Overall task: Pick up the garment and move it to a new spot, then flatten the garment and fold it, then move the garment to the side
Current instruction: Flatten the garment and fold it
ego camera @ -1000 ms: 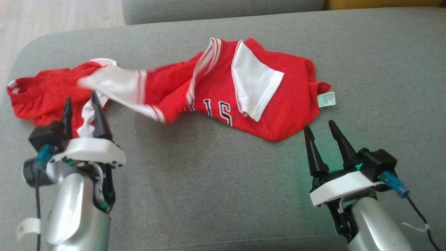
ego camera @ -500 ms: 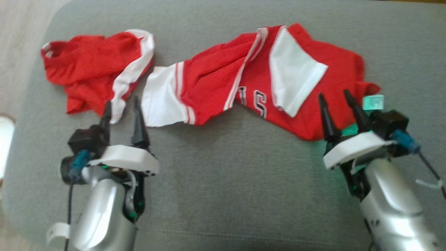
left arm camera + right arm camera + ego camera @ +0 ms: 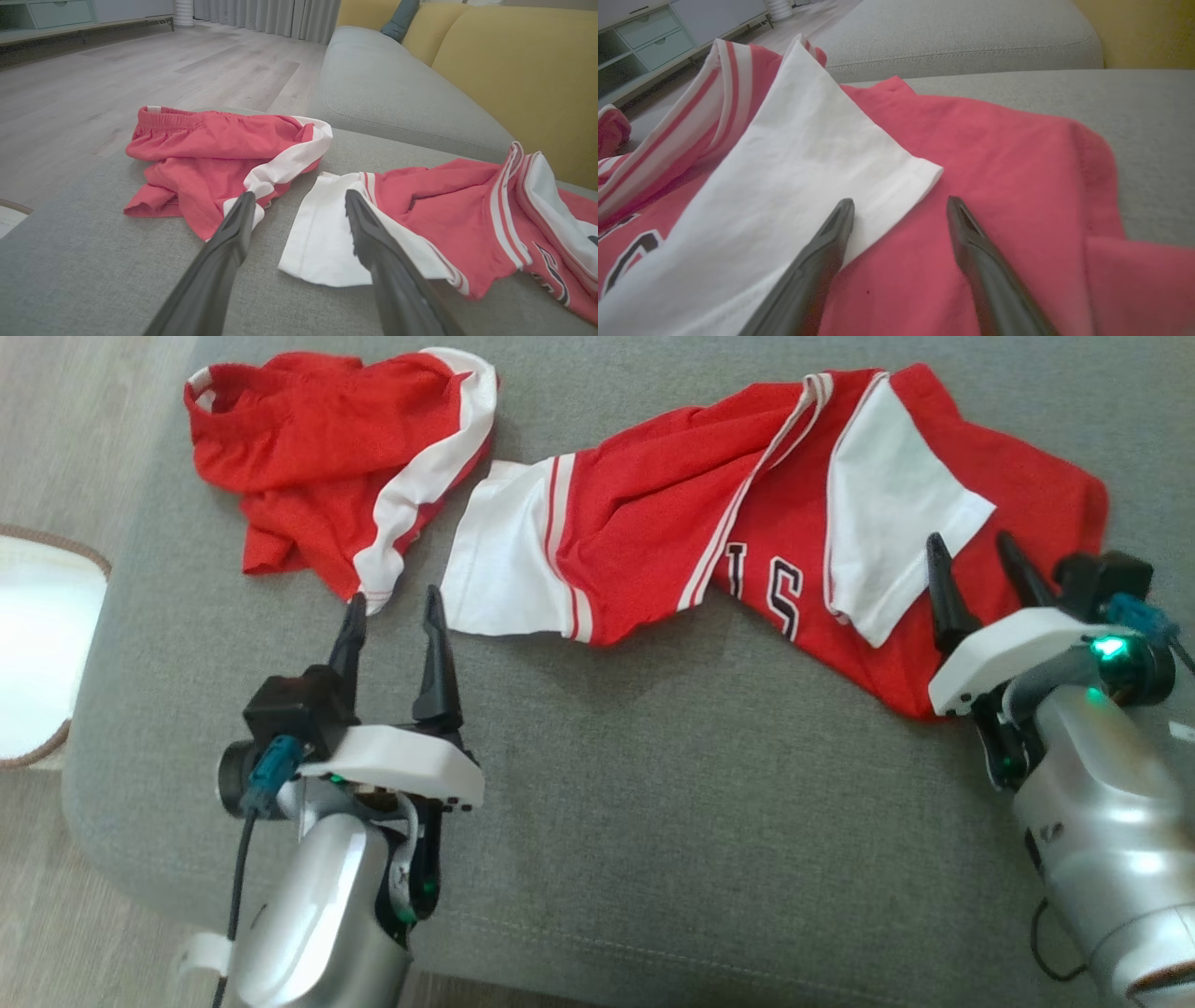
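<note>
Garment (image 3: 653,513) lies rumpled on grey cushion (image 3: 653,803), red shorts (image 3: 317,448) at its ten o'clock; left gripper (image 3: 394,597) and right gripper (image 3: 969,539) gape empty.

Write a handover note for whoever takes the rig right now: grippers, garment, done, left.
Grippers: left gripper open, holding nothing, fingertips just short of the jersey's near white sleeve. Right gripper open, holding nothing, over the jersey's right end by the other white sleeve.
Things: red jersey lies stretched across the grey sofa cushion, bunched and twisted in the middle. Red shorts lie crumpled at its left end, apart from it.
Done: jersey lies free on the cushion.
Left: flatten it, fold it, move it aside.
</note>
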`<state>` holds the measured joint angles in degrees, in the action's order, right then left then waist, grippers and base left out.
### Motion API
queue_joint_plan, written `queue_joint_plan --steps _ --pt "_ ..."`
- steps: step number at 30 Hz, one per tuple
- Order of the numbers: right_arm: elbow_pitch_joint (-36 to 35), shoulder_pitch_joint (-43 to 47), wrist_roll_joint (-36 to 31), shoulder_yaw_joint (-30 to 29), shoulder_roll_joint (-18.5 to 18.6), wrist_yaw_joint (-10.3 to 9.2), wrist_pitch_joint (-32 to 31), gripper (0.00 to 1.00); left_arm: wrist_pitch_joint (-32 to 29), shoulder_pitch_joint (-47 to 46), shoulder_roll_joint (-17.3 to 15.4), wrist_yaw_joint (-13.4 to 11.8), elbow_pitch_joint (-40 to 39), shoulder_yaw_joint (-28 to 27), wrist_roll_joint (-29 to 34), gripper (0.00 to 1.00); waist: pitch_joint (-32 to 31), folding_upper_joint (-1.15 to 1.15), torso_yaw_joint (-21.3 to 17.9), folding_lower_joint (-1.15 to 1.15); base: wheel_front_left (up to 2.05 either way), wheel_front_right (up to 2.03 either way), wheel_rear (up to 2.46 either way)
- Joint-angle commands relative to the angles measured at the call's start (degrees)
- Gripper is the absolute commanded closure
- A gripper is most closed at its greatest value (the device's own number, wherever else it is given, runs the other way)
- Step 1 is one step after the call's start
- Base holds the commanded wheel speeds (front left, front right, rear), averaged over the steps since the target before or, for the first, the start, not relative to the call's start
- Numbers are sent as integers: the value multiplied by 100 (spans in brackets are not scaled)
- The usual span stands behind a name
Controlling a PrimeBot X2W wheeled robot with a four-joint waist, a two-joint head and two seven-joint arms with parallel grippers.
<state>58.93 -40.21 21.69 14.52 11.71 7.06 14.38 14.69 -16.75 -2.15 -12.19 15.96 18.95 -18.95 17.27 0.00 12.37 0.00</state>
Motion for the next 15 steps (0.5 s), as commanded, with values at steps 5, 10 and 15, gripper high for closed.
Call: queue_joint_plan --steps 5,10,15 --pt "194 -312 27 191 27 43 62 0 30 -112 -74 -71 -256 -39 -114 0 74 0 102 0 0 0 0" --pt "278 -396 29 277 44 43 62 4 30 -109 -73 -82 -271 4 -144 0 94 0 141 0 0 0 0" --pt "180 -444 16 322 97 43 62 100 30 -134 -73 -87 -277 62 -192 0 129 0 150 0 0 0 0"
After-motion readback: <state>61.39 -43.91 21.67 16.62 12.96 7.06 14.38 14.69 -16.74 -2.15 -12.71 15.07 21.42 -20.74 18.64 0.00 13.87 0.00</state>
